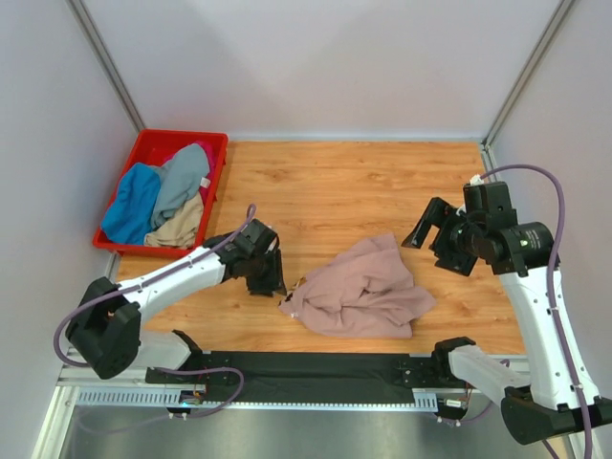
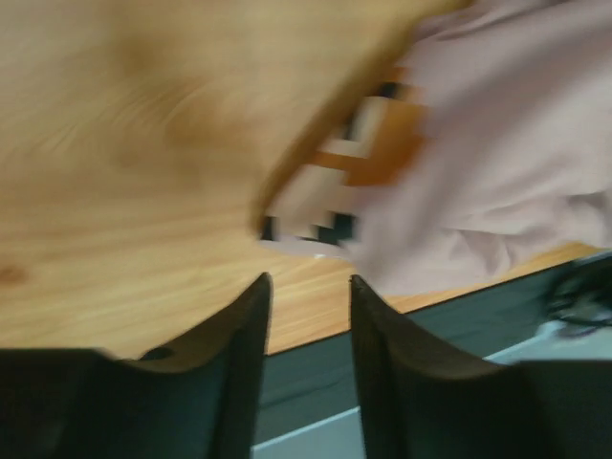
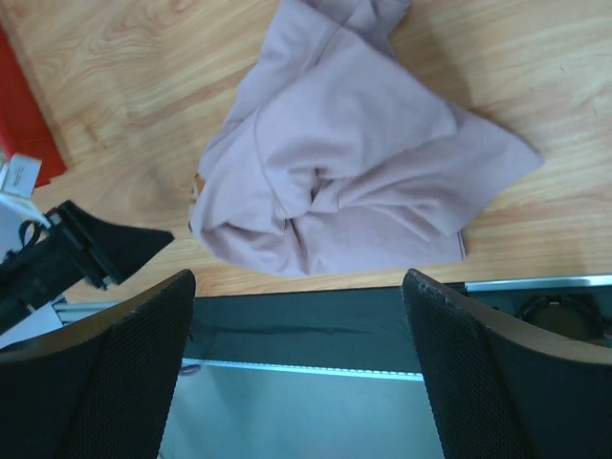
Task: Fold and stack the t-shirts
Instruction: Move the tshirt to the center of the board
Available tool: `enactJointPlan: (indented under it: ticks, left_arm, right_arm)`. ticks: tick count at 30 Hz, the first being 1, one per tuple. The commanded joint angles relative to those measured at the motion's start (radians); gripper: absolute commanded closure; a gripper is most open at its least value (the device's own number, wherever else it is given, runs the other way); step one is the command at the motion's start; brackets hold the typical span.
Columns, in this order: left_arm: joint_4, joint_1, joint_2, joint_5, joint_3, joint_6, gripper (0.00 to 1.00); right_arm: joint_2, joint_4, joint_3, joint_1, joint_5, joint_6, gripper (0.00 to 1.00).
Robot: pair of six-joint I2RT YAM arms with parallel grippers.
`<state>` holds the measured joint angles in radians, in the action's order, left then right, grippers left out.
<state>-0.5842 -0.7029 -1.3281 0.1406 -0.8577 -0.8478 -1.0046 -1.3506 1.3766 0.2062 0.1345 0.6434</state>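
A dusty-pink t-shirt point(image 1: 361, 287) lies crumpled on the wooden table near its front edge; its orange pixel print point(image 2: 382, 143) shows blurred in the left wrist view. My left gripper point(image 1: 275, 283) sits just left of the shirt's left corner, its jaws a little apart with nothing between them point(image 2: 308, 287). My right gripper point(image 1: 432, 241) hangs wide open above the table, to the right of the shirt point(image 3: 354, 163) and not touching it. More t-shirts, blue point(image 1: 132, 204), grey point(image 1: 182, 177) and a bit of magenta, lie piled in the crate.
The red plastic crate point(image 1: 215, 182) stands at the back left of the table, with a beige cloth point(image 1: 178, 228) in it too. A black strip and metal rail point(image 1: 316, 368) run along the table's near edge. Side walls close in left and right.
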Motion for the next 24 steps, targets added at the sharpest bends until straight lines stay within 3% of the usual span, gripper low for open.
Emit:
enactJointPlan:
  ticks: [1,2,3,4,7,10,16,19,21,22,23,24]
  left_arm:
    - [-0.078,0.003,0.104,-0.044,-0.061,0.005,0.46]
    - [-0.08,0.005,0.106,-0.047,-0.073,0.021,0.4]
    - [-0.077,0.003,0.09,-0.044,-0.101,0.054,0.25]
    - [-0.071,0.003,0.073,-0.039,-0.118,0.07,0.23]
    - [-0.036,0.003,-0.037,0.017,-0.174,0.108,0.23]
    - [0.023,0.0,-0.164,0.12,-0.221,0.142,0.24]
    - [0.064,-0.067,-0.389,0.226,-0.352,0.213,0.25]
    - [0.069,-0.11,-0.48,0.246,-0.414,0.242,0.27]
    - [0.041,-0.118,-0.532,0.252,-0.455,0.211,0.42]
    - [0.023,-0.116,-0.545,0.245,-0.471,0.196,0.54]
    - [-0.024,-0.116,-0.551,0.232,-0.51,0.188,0.75]
    - [-0.044,-0.115,-0.553,0.197,-0.532,0.191,0.82]
  right_arm:
    - [-0.017,0.039,-0.046,-0.002,-0.079,0.062,0.1]
    - [-0.026,0.056,-0.06,-0.002,-0.099,0.067,0.11]
    - [-0.037,0.095,-0.077,-0.002,-0.12,0.064,0.12]
    - [-0.061,0.129,-0.1,-0.004,-0.133,0.056,0.13]
    - [-0.135,0.292,-0.198,-0.016,-0.116,-0.007,0.22]
    - [-0.227,0.337,-0.263,-0.017,-0.069,-0.024,0.28]
    - [-0.284,0.436,-0.402,-0.057,0.005,-0.07,0.25]
    - [-0.368,0.553,-0.433,-0.077,0.112,-0.088,0.24]
    - [-0.426,0.588,-0.421,-0.079,0.119,-0.116,0.24]
    - [-0.472,0.597,-0.412,-0.08,0.131,-0.12,0.26]
    - [-0.491,0.641,-0.41,-0.079,0.148,-0.125,0.29]
    - [-0.506,0.668,-0.407,-0.08,0.164,-0.131,0.45]
